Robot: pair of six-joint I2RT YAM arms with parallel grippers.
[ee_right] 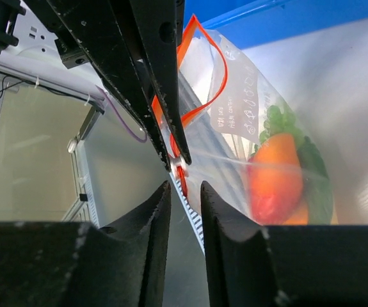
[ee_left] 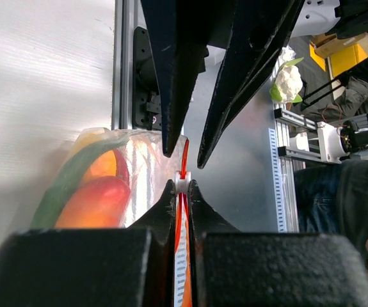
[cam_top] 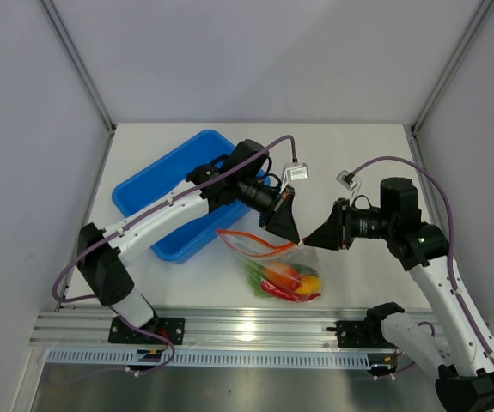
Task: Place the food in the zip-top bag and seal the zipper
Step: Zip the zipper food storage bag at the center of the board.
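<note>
My left pincer (ee_left: 180, 185) pinches the zipper (ee_left: 184, 160) of the zip-top bag (ee_left: 145, 160); my right pincer (ee_right: 185, 187) is closing, its tips just beside this zipper.

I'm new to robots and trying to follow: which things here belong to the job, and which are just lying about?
Part of the job:
zip-top bag
food inside it
zipper, pinched by the left gripper
right gripper, closing on the strip

Just lying about:
blue tray beside the bag
cauliflower in the background
</note>
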